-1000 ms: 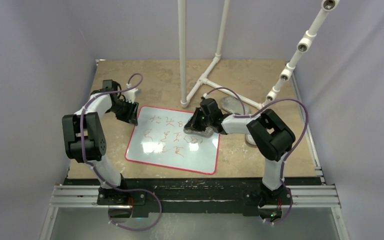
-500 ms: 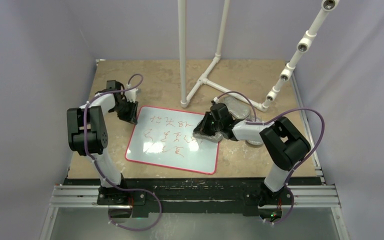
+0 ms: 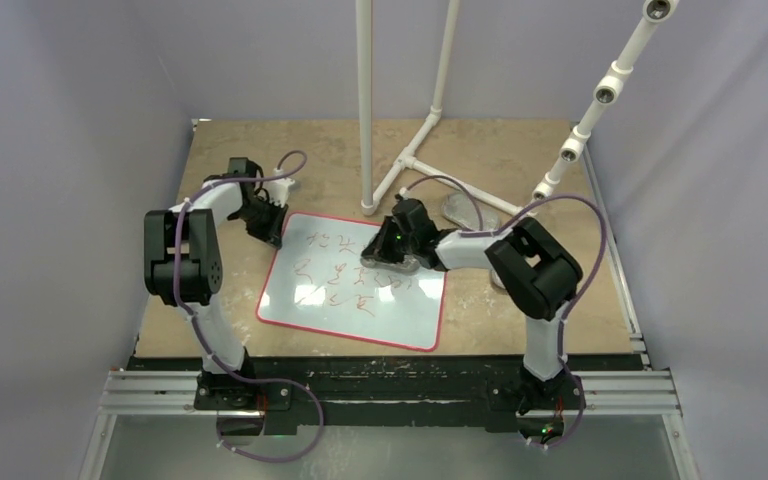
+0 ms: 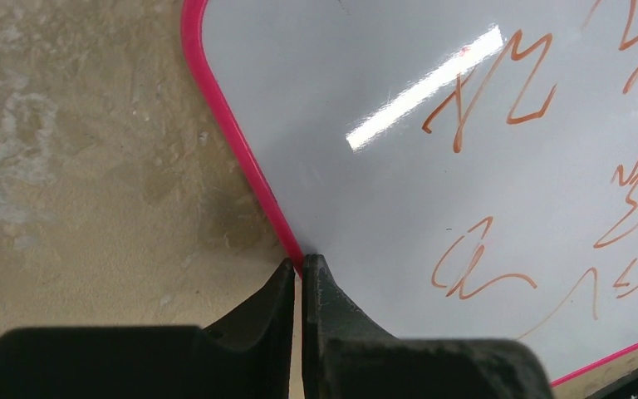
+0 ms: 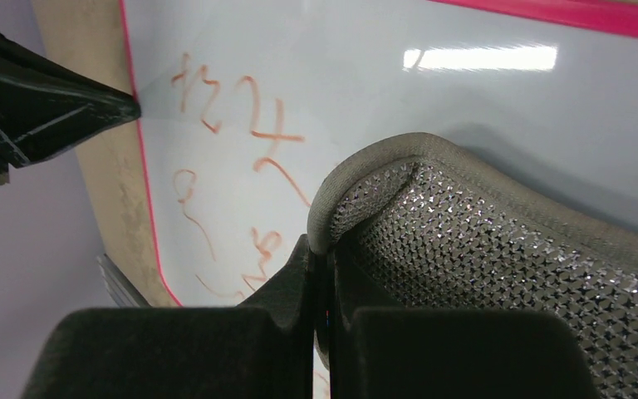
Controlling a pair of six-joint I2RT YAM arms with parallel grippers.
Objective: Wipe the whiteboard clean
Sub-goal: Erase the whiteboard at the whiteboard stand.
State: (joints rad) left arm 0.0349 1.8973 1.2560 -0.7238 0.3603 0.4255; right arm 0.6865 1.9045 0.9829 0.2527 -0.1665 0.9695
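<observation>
Whiteboard [image 3: 352, 285] lay flat on the table [image 3: 320, 150] between the arms, red scribbles [image 3: 335, 270] largely unwiped. The wipe would go best with the left gripper [image 4: 301, 262], fingers together and tips on the left rim, bracing while the right gripper [image 5: 321, 249], clamped on the mesh pad [image 5: 498, 249], pressed flat across the top row. Versus a second earlier, the board had slid slightly right and the left fingers had closed.
</observation>
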